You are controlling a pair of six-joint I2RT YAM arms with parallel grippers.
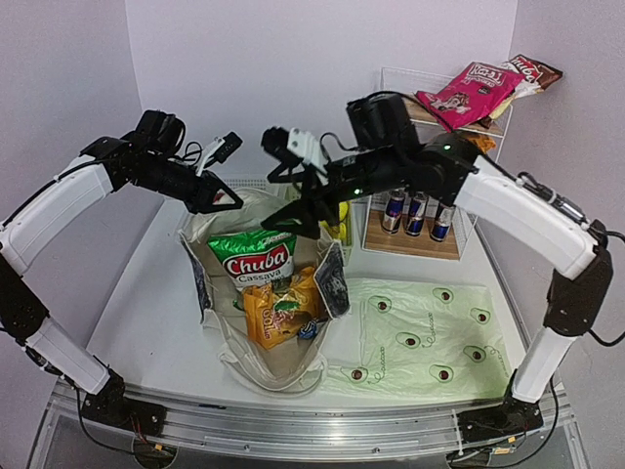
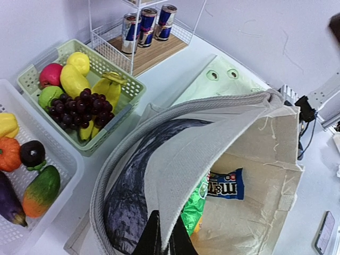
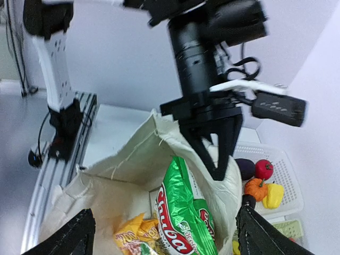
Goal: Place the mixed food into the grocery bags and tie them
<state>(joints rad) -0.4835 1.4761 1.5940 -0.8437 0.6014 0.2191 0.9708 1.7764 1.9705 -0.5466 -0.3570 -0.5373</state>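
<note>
The left gripper [image 1: 227, 199] is clenched on the far rim of the tote [image 2: 260, 143], holding its mouth up. The right gripper [image 1: 305, 207] hangs over that mouth with its fingers spread wide and nothing between them. In the tote, the green packet [image 1: 256, 260] stands tall with its top at the opening. The orange packet [image 1: 278, 311] lies in front of it and a blue packet [image 2: 226, 184] lower down. The plastic bag [image 1: 420, 322] lies flat on the table to the right, with nothing visibly inside.

The main risk, I judge, is that pinch. If the canvas slips from the left fingers, the rim sags over the packets and closes the opening. The green packet is a second risk (it looks propped, not settled): a spread right finger brushing it or the rim on the way up could tip it out.

The cans [image 1: 416, 211] on the rack and the grapes [image 2: 79, 105] in the green basket [image 2: 133, 87] are not packed. A heavy can dropped on the crinkly packets may crush them, or drag the rim out of the left grip.
</note>
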